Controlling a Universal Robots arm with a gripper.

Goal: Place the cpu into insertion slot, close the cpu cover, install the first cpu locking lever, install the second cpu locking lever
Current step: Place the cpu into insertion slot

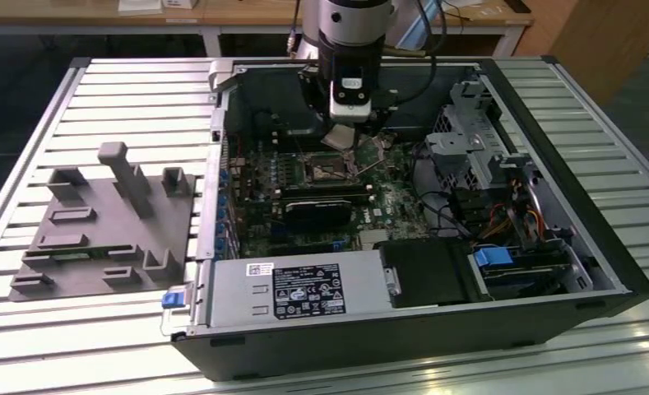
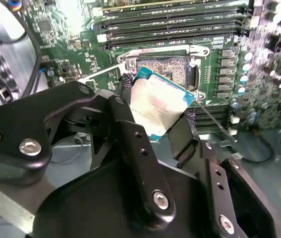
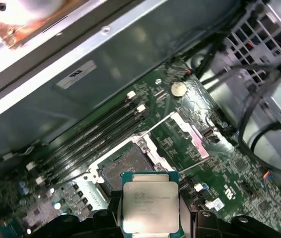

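The claw was clamped on the chip, holding it tilted above the open socket of the green board.

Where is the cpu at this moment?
In the second wrist view the cpu is held in the pincer, tilted, just over the insertion slot, not yet seated.

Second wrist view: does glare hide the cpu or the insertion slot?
In the second wrist view glare whitens the cpu top and patches of the motherboard, yet the insertion slot is readable; in the first wrist view the cpu is evenly lit, one picture corner blown out.
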